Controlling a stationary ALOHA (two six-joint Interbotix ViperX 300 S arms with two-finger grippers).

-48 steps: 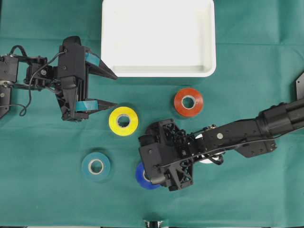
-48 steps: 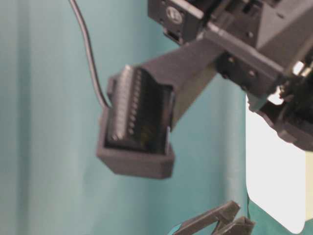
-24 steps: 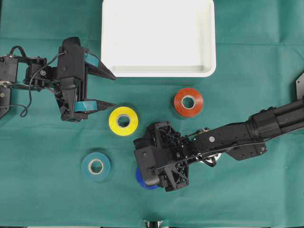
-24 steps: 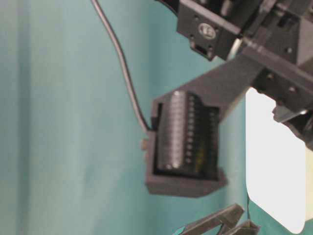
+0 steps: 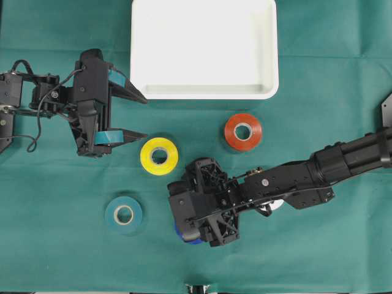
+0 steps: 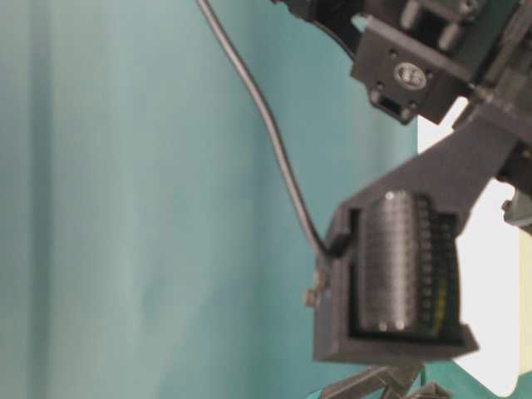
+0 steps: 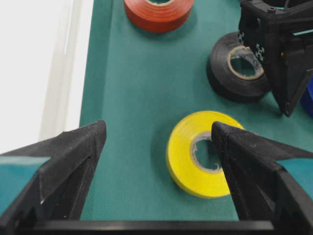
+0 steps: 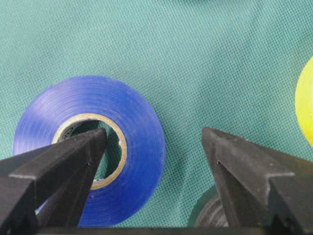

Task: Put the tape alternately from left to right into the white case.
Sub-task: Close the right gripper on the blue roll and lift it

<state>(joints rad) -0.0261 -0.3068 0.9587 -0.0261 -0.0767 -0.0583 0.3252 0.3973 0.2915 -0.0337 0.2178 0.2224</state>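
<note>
The white case lies at the back centre, with nothing showing inside it. My left gripper stands open beside the case's left front corner. The yellow tape lies flat just ahead of its right finger. My right gripper is open, low over the blue tape. One finger sits above the roll's core hole and the other outside its rim. From overhead only a blue sliver shows under that gripper. The red tape, teal tape and black tape lie flat on the cloth.
A green cloth covers the table. A sliver of white tape peeks out under the right forearm. The right arm slants in from the right edge. One blurred black arm part takes up much of the right half of the table-level view.
My right gripper has slid a little left and forward over the blue tape, hiding more of it from overhead. The left gripper has barely moved. Both stay open.
</note>
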